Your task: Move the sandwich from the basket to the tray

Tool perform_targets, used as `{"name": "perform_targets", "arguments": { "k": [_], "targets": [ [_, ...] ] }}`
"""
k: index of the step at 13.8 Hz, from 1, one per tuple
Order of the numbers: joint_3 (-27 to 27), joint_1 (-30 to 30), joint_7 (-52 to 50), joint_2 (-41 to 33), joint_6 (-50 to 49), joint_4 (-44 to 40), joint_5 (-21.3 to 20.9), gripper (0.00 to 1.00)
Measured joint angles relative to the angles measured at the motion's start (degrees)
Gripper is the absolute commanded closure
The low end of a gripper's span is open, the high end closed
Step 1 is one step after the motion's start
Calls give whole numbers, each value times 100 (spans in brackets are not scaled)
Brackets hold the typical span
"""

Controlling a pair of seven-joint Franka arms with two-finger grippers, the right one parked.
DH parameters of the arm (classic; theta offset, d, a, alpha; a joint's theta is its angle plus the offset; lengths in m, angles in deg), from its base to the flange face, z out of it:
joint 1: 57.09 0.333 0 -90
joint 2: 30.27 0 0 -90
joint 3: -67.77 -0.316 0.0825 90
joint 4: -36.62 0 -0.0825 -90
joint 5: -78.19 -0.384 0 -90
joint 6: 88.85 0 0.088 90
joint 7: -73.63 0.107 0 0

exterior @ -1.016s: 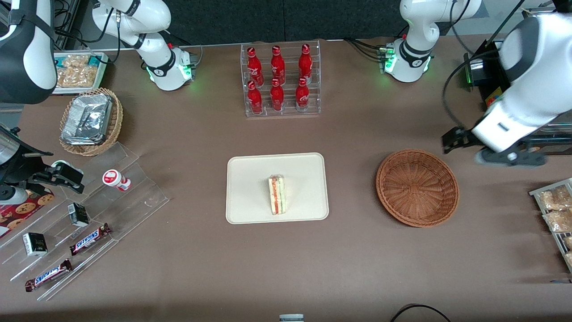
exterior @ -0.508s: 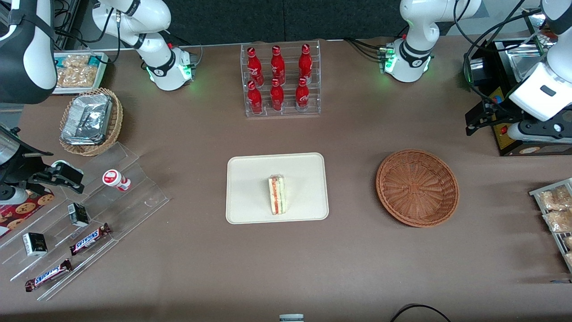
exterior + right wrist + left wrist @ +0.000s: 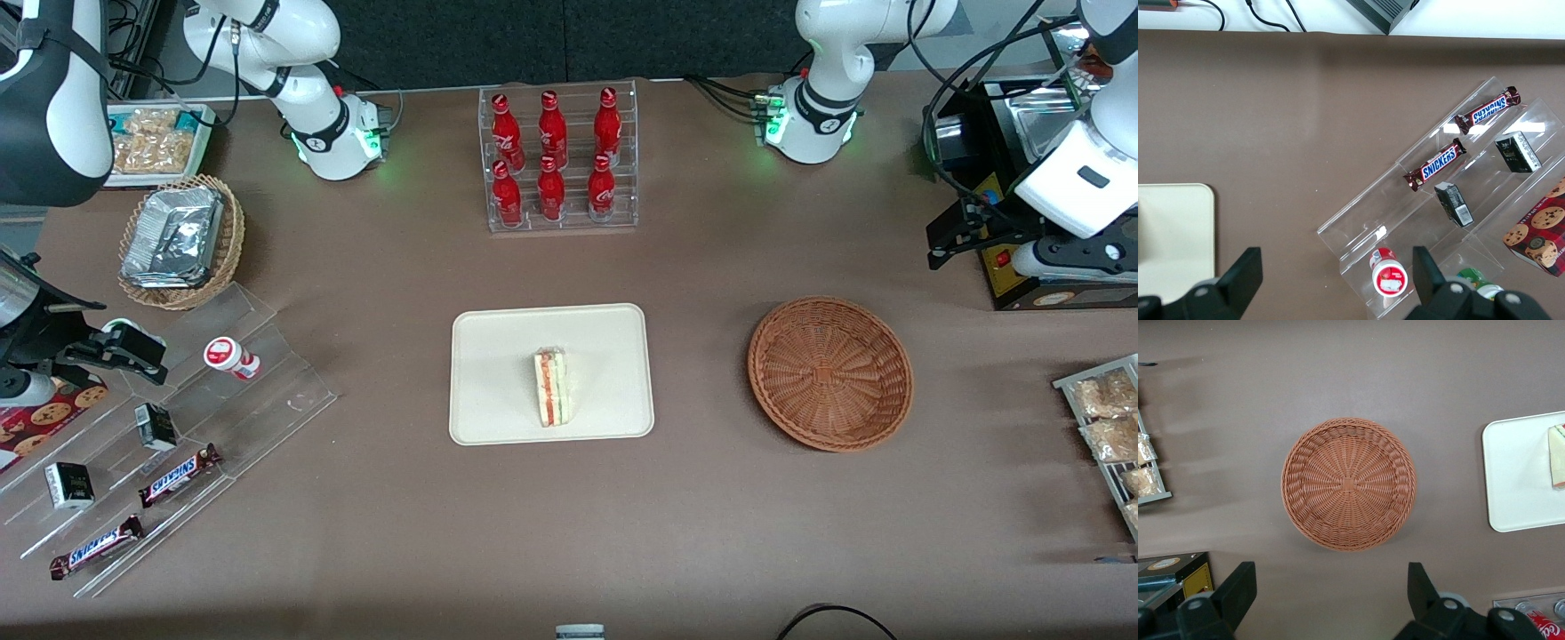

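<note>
Sandwich (image 3: 553, 388) is lying on tray (image 3: 498, 338), centre frame; basket (image 3: 830, 372) is standing bare, right of centre.

Gripper (image 3: 945, 238) is being held at the right edge, above the table, well apart from both; fingers (image 3: 1237, 590) are spread, grasping nothing; wedge is judged light, soft, slippery-wrapped; best pinched gently across bread faces.
</note>
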Motion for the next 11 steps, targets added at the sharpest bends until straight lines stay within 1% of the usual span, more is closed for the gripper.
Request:
{"name": "perform_targets", "arguments": {
  "k": [11],
  "targets": [
    [32,1,-7,1,-82,-137,-118,0]
  ]
}}
